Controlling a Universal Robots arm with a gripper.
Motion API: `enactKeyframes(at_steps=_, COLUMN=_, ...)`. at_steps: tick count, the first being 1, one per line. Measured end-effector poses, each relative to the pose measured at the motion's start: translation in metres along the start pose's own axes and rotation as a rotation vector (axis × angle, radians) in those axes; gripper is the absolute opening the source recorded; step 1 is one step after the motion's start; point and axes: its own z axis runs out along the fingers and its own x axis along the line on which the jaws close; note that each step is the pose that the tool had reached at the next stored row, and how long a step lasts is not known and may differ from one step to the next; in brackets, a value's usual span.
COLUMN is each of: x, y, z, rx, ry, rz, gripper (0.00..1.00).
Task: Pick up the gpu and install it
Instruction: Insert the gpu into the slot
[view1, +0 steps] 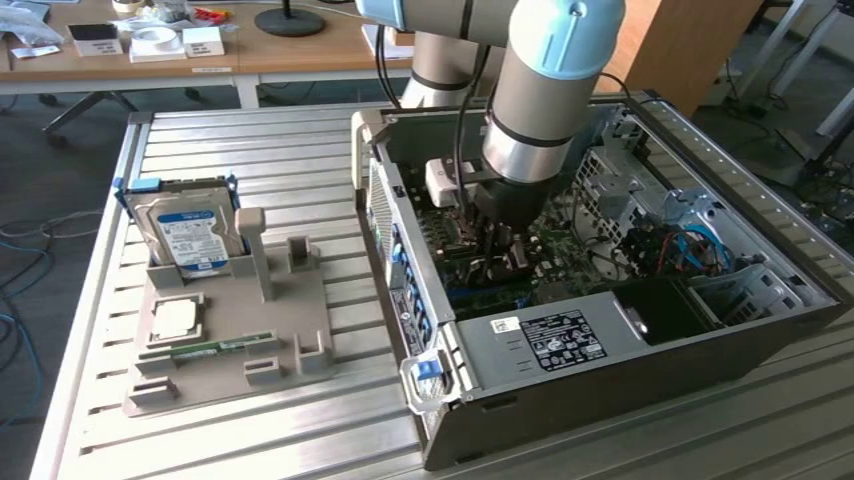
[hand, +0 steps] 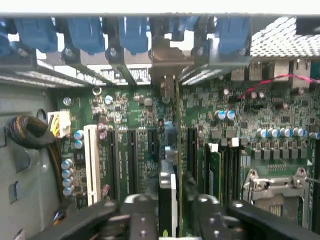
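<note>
Gpu (hand: 168, 200) stands edge-on between gripper (hand: 170, 210) fingers above motherboard (hand: 125, 115).

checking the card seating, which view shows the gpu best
The wrist view: the gpu stands edge-on between the end effector fingers, over the motherboard slots, its bracket reaching the case's rear wall. In the exterior view the arm blocks that spot inside the case, so little of the card can be made out.
</note>
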Motion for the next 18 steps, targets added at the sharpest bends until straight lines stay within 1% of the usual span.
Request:
enactKeyframes(at_steps=1, x=0.0000, y=-0.0001, z=0.0000, rx=0.0000, ry=0.0001, rz=0.000, gripper=0.33)
enactKeyframes(at_steps=2, x=0.0000, y=-0.0001, z=0.0000, rx=0.0000, ry=-0.0001, rz=0.000, gripper=0.40)
enactKeyframes(at_steps=5, x=-0.0004, y=-0.0001, z=-0.0010, rx=0.0000, ry=-0.0001, rz=0.000, gripper=0.40)
enactKeyframes(at_steps=10, x=-0.0024, y=-0.0008, z=-0.0083, rx=0.0000, ry=0.0000, rz=0.000, gripper=0.40)
enactKeyframes(at_steps=11, x=-0.0027, y=-0.0024, z=-0.0094, rx=0.0001, ry=-0.0003, rz=0.000, gripper=0.40)
enactKeyframes(at_steps=14, x=-0.0028, y=-0.0052, z=-0.0098, rx=0.0000, ry=-0.0001, rz=0.000, gripper=0.40)
enactKeyframes(at_steps=18, x=-0.0029, y=-0.0053, z=-0.0098, rx=0.0000, ry=-0.0001, rz=0.000, gripper=0.40)
